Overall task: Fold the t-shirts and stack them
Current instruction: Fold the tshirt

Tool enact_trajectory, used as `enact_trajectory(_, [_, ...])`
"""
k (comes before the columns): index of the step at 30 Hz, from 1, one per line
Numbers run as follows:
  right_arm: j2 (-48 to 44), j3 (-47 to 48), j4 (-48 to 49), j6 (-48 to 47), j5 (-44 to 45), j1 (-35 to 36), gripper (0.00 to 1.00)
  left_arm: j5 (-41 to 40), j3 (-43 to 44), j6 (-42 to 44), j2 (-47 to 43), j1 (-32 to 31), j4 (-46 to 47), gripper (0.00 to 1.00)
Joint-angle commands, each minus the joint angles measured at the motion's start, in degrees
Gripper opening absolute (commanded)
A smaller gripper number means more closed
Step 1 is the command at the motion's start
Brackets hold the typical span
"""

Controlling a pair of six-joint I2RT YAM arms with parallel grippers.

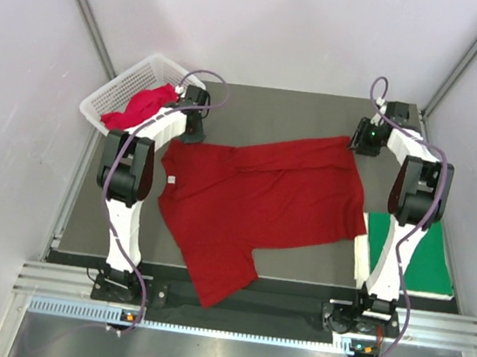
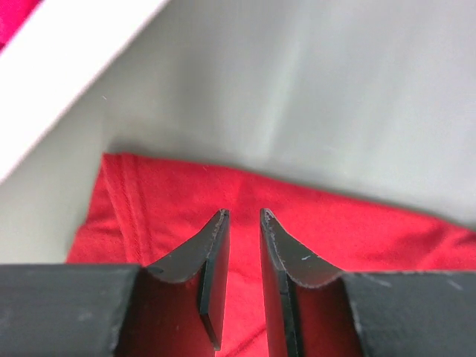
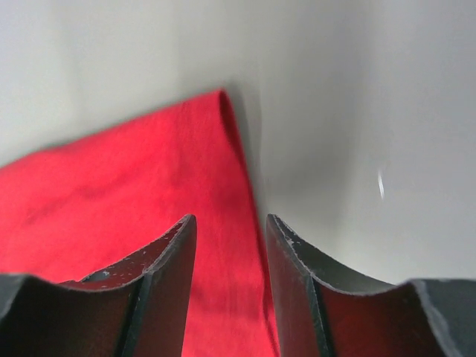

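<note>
With its far side folded in, the red shirt (image 1: 262, 199) covers the middle of the dark table (image 1: 291, 111), with one sleeve pointing to the near edge. The left gripper (image 1: 194, 129) is at the far left corner of this shirt. In the left wrist view its fingers (image 2: 216, 253) stand over the cloth with only a narrow slit between them, and I cannot tell if they pinch it. The right gripper (image 1: 362, 144) is at the far right corner. In the right wrist view its jaws are spread apart, and the hem runs under the gap. A folded green shirt (image 1: 417, 255) lies at the right side of the table, beside the right arm. A second red shirt (image 1: 138, 105) lies crumpled in the white basket (image 1: 118, 92) at the far left corner.
</note>
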Motion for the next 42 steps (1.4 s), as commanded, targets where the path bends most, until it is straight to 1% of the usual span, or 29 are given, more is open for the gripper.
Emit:
enact_trajectory(1, [3.15, 5.73, 2.31, -1.9, -3.55, 0.62, 0.43, -2.08, 2.54, 1.08, 1.71, 0.75, 0.68, 0.28])
enact_trajectory(5, [6.93, 10.12, 0.73, -2.43, -2.5, 0.62, 0.43, -2.69, 3.24, 1.35, 4.17, 0.93, 0.95, 0.28])
enact_trajectory(9, [8.34, 10.39, 2.21, -2.25, -2.93, 0.71, 0.43, -4.18, 2.72, 0.91, 6.11, 0.93, 0.95, 0.27])
enact_trajectory(13, [9.31, 10.92, 2.92, -1.99, -4.08, 0.71, 0.36, -5.94, 2.02, 0.29, 6.64, 0.93, 1.21, 0.27])
enact_trajectory(18, [10.19, 10.66, 5.11, -0.67, -7.59, 0.71, 0.33, -6.91, 1.05, -0.15, 6.29, 0.93, 1.38, 0.27])
enact_trajectory(21, [10.63, 10.83, 5.56, -0.14, -7.07, 0.71, 0.22, -8.14, 1.13, 0.03, 6.46, 0.93, 1.12, 0.27])
enact_trajectory(22, [10.63, 10.92, 5.73, -0.23, -6.63, 0.62, 0.09, -8.58, 1.31, 0.12, 6.55, 0.93, 0.95, 0.27])
enact_trajectory(24, [10.37, 10.57, 6.08, 0.03, -3.31, 0.53, 0.01, -9.28, 1.66, 0.03, 6.55, 0.93, 0.33, 0.26])
enact_trajectory(26, [9.93, 9.96, 6.52, -0.05, -0.93, 0.27, 0.0, -11.39, 2.45, -1.11, 6.38, 0.93, -0.89, 0.27])
enact_trajectory(27, [9.49, 9.87, 6.61, -0.14, 1.69, 0.1, 0.0, -11.83, 2.63, -1.37, 6.2, 0.93, -1.33, 0.27])
enact_trajectory(30, [9.13, 9.87, 6.79, -0.05, 4.87, -0.52, 0.0, -11.13, 3.77, -2.25, 6.72, 0.84, -1.42, 0.27])
enact_trajectory(37, [9.13, 9.96, 6.97, -0.49, 8.83, -1.22, 0.0, -10.87, 10.88, -4.27, 11.47, 0.84, -4.68, 0.26])
enact_trajectory(42, [9.4, 9.43, 7.05, 1.08, 11.83, -2.8, 0.0, -12.97, 13.7, -5.15, 13.23, 0.84, -6.61, 0.26])
